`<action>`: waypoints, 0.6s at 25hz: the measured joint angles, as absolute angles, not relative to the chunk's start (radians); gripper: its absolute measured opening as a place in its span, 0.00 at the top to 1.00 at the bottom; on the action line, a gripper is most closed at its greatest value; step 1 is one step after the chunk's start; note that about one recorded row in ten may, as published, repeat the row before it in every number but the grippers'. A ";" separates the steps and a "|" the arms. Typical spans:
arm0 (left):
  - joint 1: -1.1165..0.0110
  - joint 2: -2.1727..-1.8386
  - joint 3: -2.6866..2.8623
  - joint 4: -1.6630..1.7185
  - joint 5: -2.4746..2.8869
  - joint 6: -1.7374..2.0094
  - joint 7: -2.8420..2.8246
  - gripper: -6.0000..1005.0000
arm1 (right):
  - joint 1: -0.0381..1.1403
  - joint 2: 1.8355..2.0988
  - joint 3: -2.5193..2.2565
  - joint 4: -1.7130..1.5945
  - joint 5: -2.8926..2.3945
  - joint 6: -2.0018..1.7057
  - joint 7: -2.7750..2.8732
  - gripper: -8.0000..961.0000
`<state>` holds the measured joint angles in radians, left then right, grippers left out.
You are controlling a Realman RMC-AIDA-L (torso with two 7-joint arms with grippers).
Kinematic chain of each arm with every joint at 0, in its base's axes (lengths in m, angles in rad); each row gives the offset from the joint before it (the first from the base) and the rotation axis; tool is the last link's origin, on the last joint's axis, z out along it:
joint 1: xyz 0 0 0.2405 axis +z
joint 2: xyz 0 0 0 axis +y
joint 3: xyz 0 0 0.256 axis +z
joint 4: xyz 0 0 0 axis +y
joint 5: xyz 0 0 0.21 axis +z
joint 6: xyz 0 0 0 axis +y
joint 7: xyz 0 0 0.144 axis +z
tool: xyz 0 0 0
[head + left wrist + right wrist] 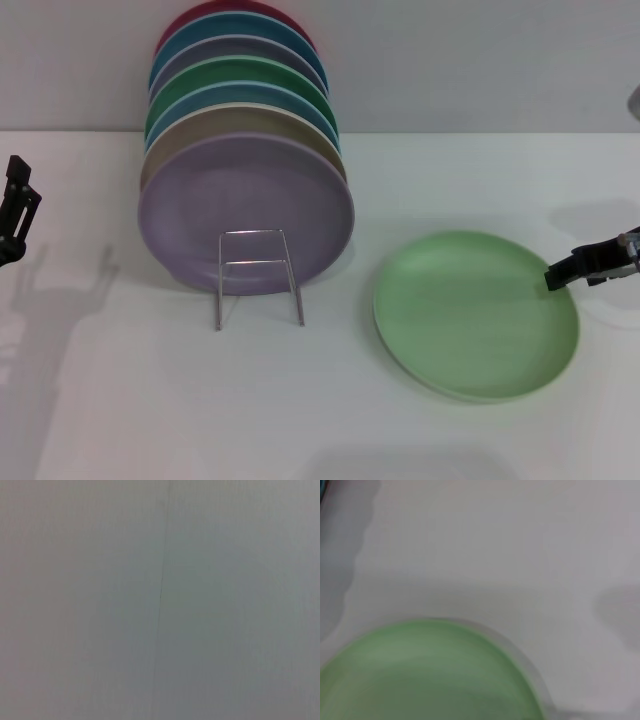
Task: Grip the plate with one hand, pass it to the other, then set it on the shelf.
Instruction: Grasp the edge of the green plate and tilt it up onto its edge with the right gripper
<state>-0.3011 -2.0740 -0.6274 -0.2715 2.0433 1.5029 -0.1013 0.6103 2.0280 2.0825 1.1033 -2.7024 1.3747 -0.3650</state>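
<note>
Right pincer: a dark tip reaching in from the right edge of the head view, at the right-hand rim of the plate. Whether the tip touches the rim cannot be told; its fingers stand partly apart. The right wrist view shows no fingers, only part of the plate and the white counter beyond it.

Plate: one, pale mint green, round, lying flat and face up on the counter. Being round, it has no long axis; its flat face points upward. It lies to the right of the shelf, apart from it.

Shelf: one thin silver wire rack, its small rectangular loop and two straight legs facing the viewer. Seven plates stand on edge in it, tilted back in a row. From front to back: the lilac plate, a tan plate, a blue plate, a dark green plate, a second lilac plate, a second blue plate, and a red plate.

Left pincer: one, dark, at the far left edge of the head view, well apart from the shelf and the mint plate; the state of its fingers cannot be told. The left wrist view shows only a plain grey surface.
</note>
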 joint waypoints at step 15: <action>-0.299 -2.072 -0.627 -0.271 2.047 1.505 -0.101 0.17 | 0.639 2.026 2.078 1.018 -2.701 1.332 -0.377 0.44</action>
<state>-0.2991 -2.0724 -0.6273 -0.2715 2.0470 1.5050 -0.1012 0.6386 2.0261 2.0776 1.0183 -2.7013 1.3323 -0.3774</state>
